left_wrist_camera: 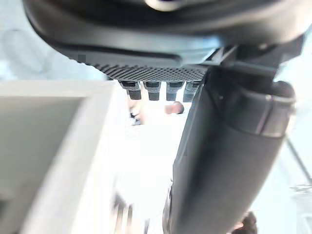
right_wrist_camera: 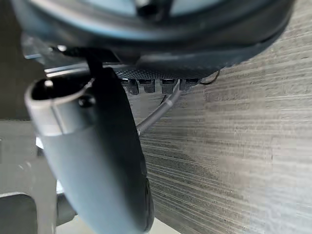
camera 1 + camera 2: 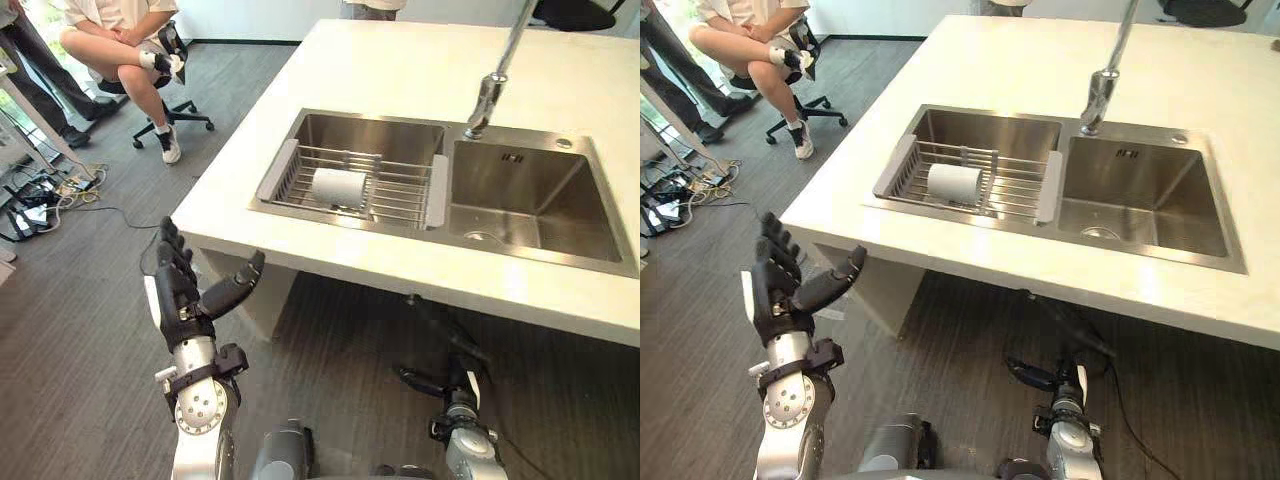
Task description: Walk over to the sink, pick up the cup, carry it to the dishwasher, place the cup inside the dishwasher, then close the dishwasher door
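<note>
Dark and empty, our left hand point(image 3: 188, 295) is raised just short of the bench point(image 3: 400, 70) edge, its fingers point(image 3: 175, 255) straight and spread. Our right hand point(image 3: 445, 383) hangs low before the bench, relaxed and holding nothing. Beyond, in the left basin of the sink point(image 3: 530, 195), a wire rack point(image 3: 437, 190) carries the white cup point(image 3: 338, 187), lying on its side. We judge the walk nearly finished. Grasping the cup, carrying it, placing it in the dishwasher and shutting the door all remain. A person point(image 3: 120, 45) sits far off.
</note>
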Controlling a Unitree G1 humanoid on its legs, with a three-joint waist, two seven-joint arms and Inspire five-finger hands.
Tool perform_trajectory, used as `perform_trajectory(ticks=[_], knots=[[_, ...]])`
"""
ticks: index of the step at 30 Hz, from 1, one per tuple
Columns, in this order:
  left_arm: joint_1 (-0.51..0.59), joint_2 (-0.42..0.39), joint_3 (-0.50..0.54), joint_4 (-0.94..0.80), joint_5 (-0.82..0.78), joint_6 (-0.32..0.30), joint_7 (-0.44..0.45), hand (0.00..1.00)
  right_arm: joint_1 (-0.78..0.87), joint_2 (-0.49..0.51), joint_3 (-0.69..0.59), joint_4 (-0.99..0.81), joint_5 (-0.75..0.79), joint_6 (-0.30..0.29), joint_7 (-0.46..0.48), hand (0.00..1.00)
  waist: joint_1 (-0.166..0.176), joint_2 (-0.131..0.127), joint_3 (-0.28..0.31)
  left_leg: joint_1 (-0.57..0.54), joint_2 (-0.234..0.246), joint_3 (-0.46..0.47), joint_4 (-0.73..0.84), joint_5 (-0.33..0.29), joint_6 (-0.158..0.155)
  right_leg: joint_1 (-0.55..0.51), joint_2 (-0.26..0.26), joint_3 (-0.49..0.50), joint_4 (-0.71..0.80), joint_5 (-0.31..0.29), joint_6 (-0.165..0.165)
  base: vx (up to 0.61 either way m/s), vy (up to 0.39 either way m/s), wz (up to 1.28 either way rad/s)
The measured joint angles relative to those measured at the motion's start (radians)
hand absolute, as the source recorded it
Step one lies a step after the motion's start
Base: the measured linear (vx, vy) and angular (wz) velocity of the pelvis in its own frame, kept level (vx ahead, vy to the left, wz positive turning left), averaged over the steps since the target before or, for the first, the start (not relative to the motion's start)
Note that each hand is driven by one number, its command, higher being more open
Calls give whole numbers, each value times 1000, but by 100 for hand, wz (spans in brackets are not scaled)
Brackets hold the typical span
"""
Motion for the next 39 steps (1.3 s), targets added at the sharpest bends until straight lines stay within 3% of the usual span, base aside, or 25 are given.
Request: perform_trajectory(ticks=[1,2,5,8,9,11,13,14,17,18,19,20,22,25,31,39], knots=[[0,-1,0,-26,5,-2,11,100,-4,-1,1,15,0,3,2,100,12,8,-5,29,-10,-12,-78,160,10,7,-1,25,1,-15,28,304,207,-28],[-14,9,-1,-30,18,-10,27,100,-15,6,2,45,0,7,2,100,19,-12,-4,54,-29,9,-93,176,57,17,-18,49,-7,-25,38,300,186,-25],[-32,28,-13,-119,26,-10,54,100,-12,43,43,52,-3,11,18,100,27,-46,-15,55,-51,39,-56,122,89,36,-42,142,-56,-8,47,243,143,-18],[-22,56,-100,-225,47,-23,44,100,-12,61,70,45,-4,11,34,100,41,-50,-19,72,-41,82,-1,42,93,39,-52,193,-23,-6,68,208,129,-58],[-22,67,-152,-254,63,-37,33,100,-5,66,71,46,-5,12,40,100,45,-49,-21,98,-32,109,-3,9,86,-5,-57,214,96,-24,97,137,104,-69],[-23,97,-229,-274,77,-57,2,100,25,74,88,46,-17,12,52,100,19,-71,-34,171,-47,138,-23,-23,96,-180,-112,248,514,-32,141,168,105,-45],[-23,122,-254,-271,80,-58,-7,100,59,84,96,58,-22,21,59,100,-13,-86,-44,229,-52,139,-23,-46,108,-266,-129,254,696,-40,126,204,42,-2],[-23,123,-255,-270,85,-59,-7,100,66,85,104,66,-22,21,60,100,-20,-84,-46,242,-49,139,-24,-52,107,-287,-130,248,713,-46,117,248,-1,1],[-34,120,-254,-239,113,-66,-1,100,58,91,106,90,-24,23,68,100,-37,-94,-55,282,-25,136,-48,-61,88,-368,-115,187,614,-77,56,271,-105,6],[-35,122,-251,-217,113,-66,1,100,50,91,106,111,-27,21,68,100,-37,-96,-57,292,-17,129,-53,-62,75,-372,-90,165,480,-68,47,304,-188,13],[-34,129,-245,-198,113,-63,0,100,48,97,106,139,-36,18,68,100,-36,-128,-72,292,-32,122,-51,-64,66,-356,-77,172,307,35,37,262,-181,13],[-36,123,-239,-177,113,-63,-2,100,44,96,105,156,-41,19,70,100,-36,-119,-76,298,-31,113,-50,-71,54,-345,-73,170,299,26,48,253,-165,2],[-34,86,-237,-128,112,-49,-12,100,22,64,103,195,-44,18,72,100,-32,-60,-90,324,20,87,-71,-54,23,-273,-20,150,199,49,27,229,-148,-9],[-47,94,-244,-124,112,-49,-47,100,23,57,97,227,-44,16,76,100,-34,-49,-115,362,39,64,-133,-8,5,-207,16,130,99,70,9,199,-132,4],[-103,112,-256,-68,113,-49,-77,100,23,44,63,258,-43,16,80,100,-32,-49,-119,387,25,16,-176,66,-7,-107,22,112,-65,129,7,110,-52,9],[-160,187,-274,110,162,-23,-105,100,29,32,25,284,-41,16,85,100,-37,-44,-141,426,5,-18,-220,70,-11,-21,17,96,-205,201,29,37,46,5]])
